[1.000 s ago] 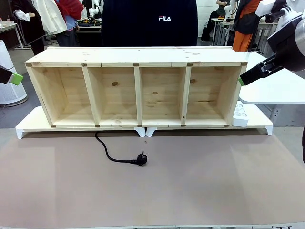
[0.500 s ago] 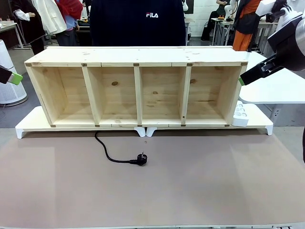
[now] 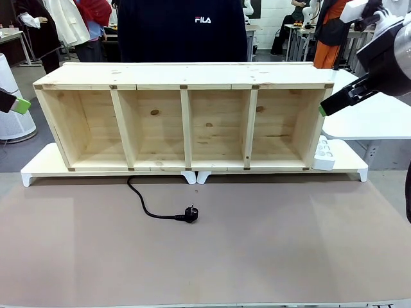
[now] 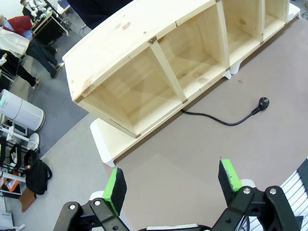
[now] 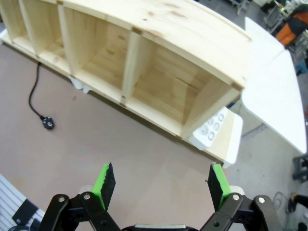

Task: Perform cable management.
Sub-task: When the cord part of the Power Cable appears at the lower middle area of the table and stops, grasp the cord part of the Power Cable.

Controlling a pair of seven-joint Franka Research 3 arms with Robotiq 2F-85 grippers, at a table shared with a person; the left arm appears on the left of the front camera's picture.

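Observation:
The black cable (image 3: 149, 207) comes out from under the wooden shelf (image 3: 186, 77) and curves across the brown table to its plug (image 3: 191, 213). In the left wrist view the cable (image 4: 221, 120) ends at the plug (image 4: 263, 101), far above my left gripper (image 4: 172, 186), which is open and empty. The right wrist view has the cable (image 5: 32, 94) and plug (image 5: 48, 123) at the left; my right gripper (image 5: 159, 185) is open, high over the table near the shelf's right end. In the front view the right gripper (image 3: 324, 109) hangs by the shelf's right edge, and a green pad (image 3: 22, 106) of the left one sits at the far left.
A white power strip (image 3: 324, 153) lies by the shelf's right end, on the white base (image 3: 38, 168). A person in a dark top (image 3: 183, 29) stands behind the shelf. A white table (image 3: 376, 115) stands at the right, and a white appliance (image 3: 9, 106) at the left.
The person behind the shelf has shifted left. The right arm has edged slightly left. The cable has not moved.

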